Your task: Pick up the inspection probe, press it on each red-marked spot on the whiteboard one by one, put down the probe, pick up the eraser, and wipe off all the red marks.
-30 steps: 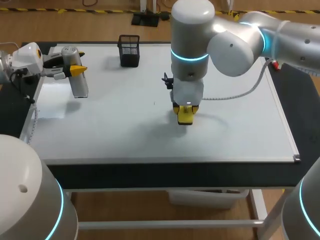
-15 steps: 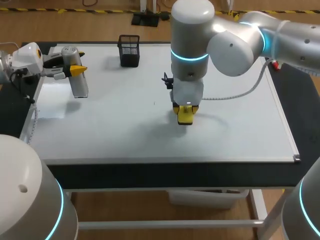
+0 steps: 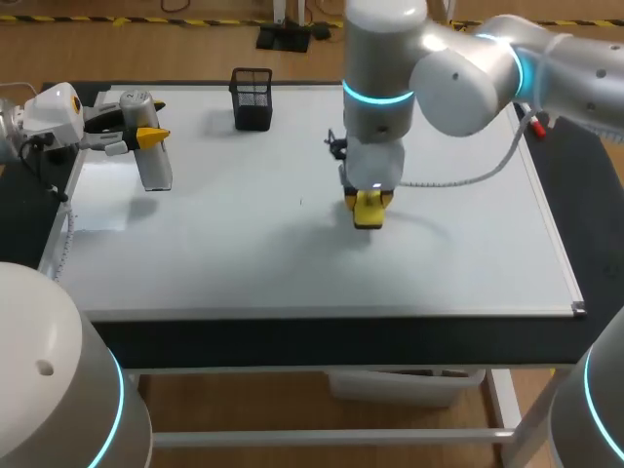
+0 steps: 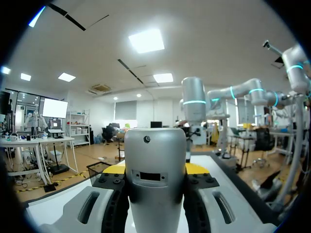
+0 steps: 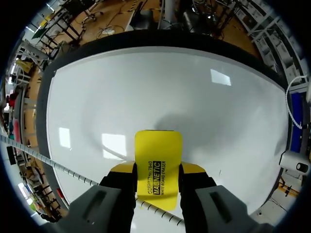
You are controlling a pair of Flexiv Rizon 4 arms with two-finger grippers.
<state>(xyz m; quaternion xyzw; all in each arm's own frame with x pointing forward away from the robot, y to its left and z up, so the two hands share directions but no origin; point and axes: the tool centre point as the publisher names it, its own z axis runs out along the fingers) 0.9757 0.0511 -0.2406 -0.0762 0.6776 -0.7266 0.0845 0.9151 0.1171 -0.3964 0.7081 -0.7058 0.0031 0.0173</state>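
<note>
The right pincer (image 5: 158, 171) grips the yellow eraser (image 5: 158, 148) between its fingers above the whiteboard's (image 5: 204, 97) middle, while the left pincer (image 4: 155, 169) clamps the inspection probe (image 4: 155, 150).

My right end effector (image 3: 369, 210) has slid a short way across the whiteboard (image 3: 244, 253), toward its far edge and slightly to my right. The yellow eraser (image 5: 158, 155) clamped between its fingers went with it, and my right arm's upright link shifted the same way.

table (image 3: 27, 229) dark top | whiteboard (image 3: 468, 255) flat on it | black mesh holder (image 3: 253, 99) upright at whiteboard's far edge
</note>
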